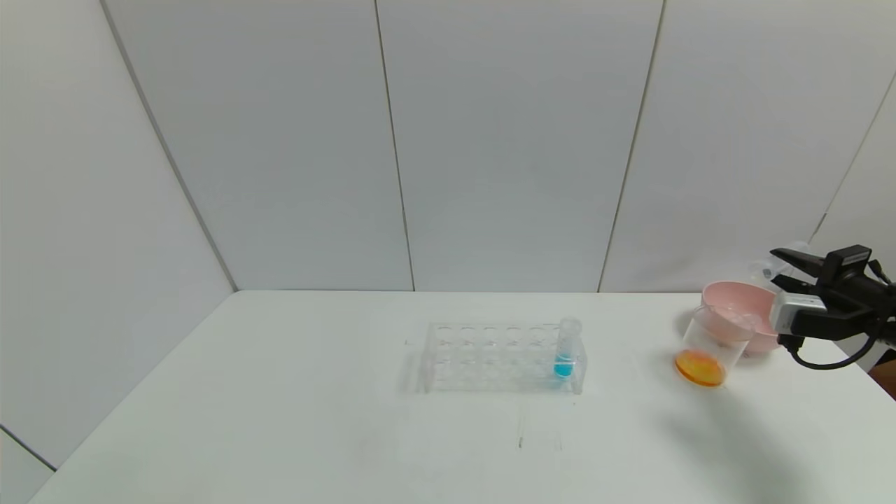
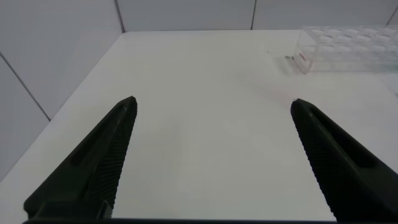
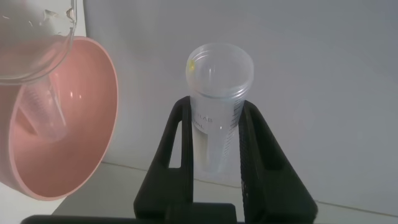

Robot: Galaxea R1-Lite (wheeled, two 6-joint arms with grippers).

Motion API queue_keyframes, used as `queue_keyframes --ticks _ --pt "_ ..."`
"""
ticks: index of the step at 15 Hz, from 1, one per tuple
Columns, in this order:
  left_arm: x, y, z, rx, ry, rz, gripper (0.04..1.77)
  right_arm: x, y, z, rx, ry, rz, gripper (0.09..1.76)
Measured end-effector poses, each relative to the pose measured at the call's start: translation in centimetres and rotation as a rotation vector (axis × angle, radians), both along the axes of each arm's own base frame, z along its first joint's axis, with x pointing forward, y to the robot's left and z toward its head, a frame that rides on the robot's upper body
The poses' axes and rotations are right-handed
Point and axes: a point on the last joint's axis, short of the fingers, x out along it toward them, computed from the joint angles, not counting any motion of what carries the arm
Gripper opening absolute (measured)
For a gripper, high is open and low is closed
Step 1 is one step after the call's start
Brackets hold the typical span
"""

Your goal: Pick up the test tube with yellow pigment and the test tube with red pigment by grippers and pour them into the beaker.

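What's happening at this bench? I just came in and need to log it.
The right end effector is shut on an emptied test tube, holding it up beside the pink bowl at the table's right side. Another emptied tube already lies in that bowl. The beaker in front of the bowl holds orange liquid. In the rack, only a blue-liquid tube remains. The left end effector hovers open over bare table, well away from the rack.
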Motion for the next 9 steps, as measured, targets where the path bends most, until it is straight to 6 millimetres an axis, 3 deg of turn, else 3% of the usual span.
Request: queue_keyframes --ticks 9 --pt "0.00 0.00 0.00 0.000 0.000 0.000 1.76 0.14 0.45 -0.12 0.019 0.011 -0.006 0.49"
